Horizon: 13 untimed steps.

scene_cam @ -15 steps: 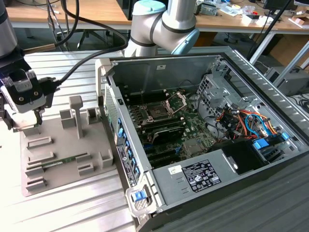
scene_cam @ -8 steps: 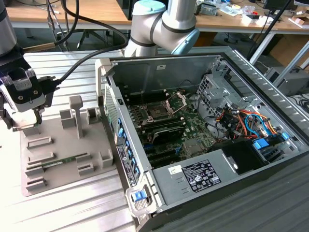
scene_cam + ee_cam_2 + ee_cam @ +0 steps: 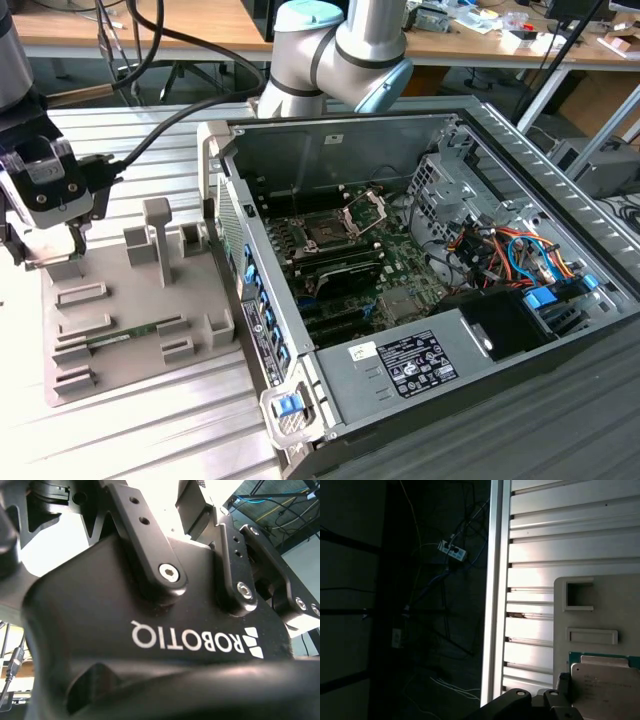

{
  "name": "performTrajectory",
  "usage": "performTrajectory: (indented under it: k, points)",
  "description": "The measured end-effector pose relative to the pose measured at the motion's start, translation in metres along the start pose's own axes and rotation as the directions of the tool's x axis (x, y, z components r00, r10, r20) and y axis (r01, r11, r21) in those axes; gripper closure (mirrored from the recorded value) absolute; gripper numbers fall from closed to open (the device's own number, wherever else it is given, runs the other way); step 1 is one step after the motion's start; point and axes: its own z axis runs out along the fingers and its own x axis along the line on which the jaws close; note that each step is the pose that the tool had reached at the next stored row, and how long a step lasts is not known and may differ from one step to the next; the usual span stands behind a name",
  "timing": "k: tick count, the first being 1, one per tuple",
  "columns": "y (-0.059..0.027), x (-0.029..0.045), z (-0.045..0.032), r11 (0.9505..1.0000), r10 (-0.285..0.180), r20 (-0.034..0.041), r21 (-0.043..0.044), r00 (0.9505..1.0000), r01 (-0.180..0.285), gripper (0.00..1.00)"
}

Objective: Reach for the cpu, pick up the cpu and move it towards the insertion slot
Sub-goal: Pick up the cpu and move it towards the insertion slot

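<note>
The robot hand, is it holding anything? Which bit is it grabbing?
Yes, the chip. The gripper holds the chip by its edges above the grey tray.

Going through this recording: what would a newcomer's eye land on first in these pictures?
The open computer case dominates the exterior view's middle and right, with the insertion slot bare on its motherboard and the metal frame open. At that view's left, the gripper hangs over the grey fixture tray. In the first wrist view, the cpu is held in the gripper above that tray.
</note>
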Motion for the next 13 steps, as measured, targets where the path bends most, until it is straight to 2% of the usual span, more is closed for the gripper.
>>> performTrajectory:
  k: [13]
  points:
    - [0.0002, 0.0, -0.0044, 1.0, 0.0, 0.0, 0.0, 1.0, 0.0, 0.45]
